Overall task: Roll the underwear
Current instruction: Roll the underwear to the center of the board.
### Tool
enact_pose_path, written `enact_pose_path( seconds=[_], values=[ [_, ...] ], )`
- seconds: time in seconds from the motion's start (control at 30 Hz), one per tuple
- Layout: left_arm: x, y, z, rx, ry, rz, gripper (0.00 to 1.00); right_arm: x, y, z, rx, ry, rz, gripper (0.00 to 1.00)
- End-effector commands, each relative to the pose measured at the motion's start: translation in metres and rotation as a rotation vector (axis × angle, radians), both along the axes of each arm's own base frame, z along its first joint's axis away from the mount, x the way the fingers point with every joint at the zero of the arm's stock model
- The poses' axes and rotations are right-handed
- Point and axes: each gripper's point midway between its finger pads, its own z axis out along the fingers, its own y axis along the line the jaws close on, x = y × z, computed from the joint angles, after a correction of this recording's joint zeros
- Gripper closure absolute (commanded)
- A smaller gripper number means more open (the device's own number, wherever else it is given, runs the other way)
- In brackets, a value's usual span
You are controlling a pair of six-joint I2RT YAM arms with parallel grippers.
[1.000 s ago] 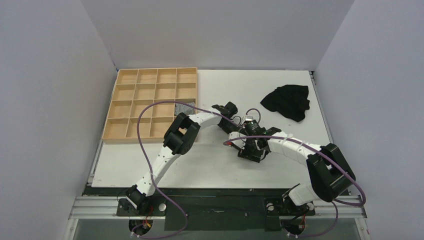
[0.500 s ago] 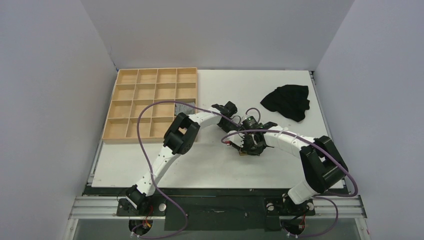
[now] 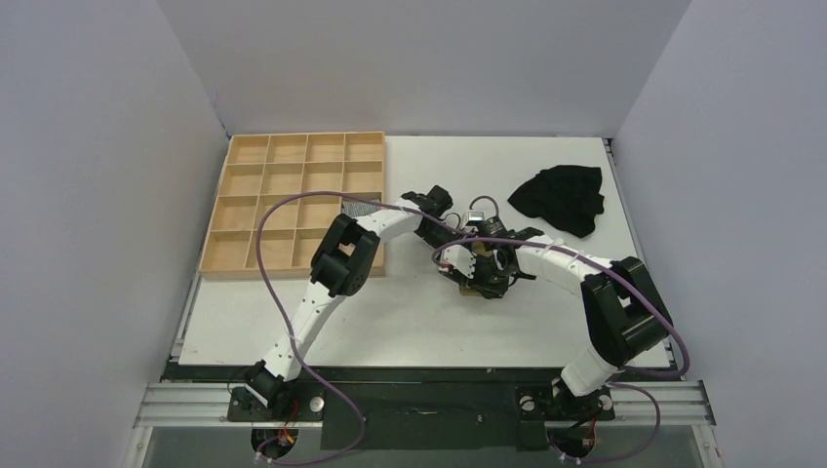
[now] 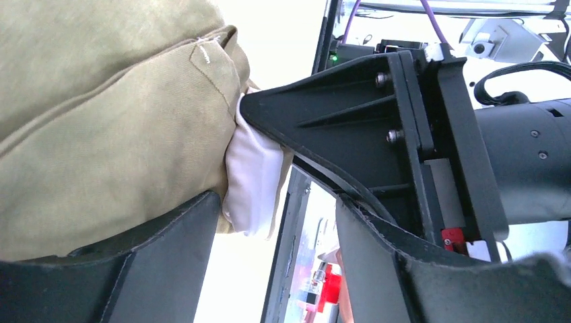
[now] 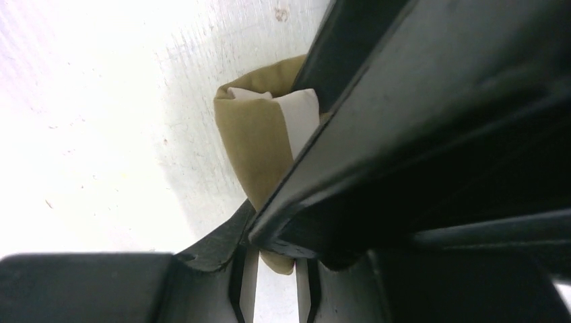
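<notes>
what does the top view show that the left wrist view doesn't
Only top: the tray and the black garment. Only left wrist: the underwear up close, olive folds with a cream panel. Both: the right gripper and the white table.

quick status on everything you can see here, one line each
underwear: bunched into a loose roll, white panel showing at its end
left claw: open, one finger against the roll
right claw: shut on the underwear
black garment: crumpled on the table
striped cloth roll: rolled, in a tray compartment
wooden tray: flat on the table
</notes>
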Motion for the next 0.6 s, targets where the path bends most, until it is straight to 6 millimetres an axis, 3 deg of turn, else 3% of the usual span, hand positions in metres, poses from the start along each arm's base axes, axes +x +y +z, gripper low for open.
enact_pose_path(
  seconds=[0.0,0.27,0.57],
  values=[
    [0.043,0.022,0.007,0.02,-0.171,0.077,0.33,-0.036,-0.014,-0.017,-0.042,0.168,0.004,1.0],
    [0.061,0.041,0.021,0.02,-0.206,0.115,0.25,-0.042,-0.012,-0.017,-0.032,0.217,0.001,1.0],
    [0.055,0.06,0.021,0.054,-0.248,0.068,0.23,-0.048,-0.018,-0.022,-0.04,0.281,-0.015,1.0]
  ],
)
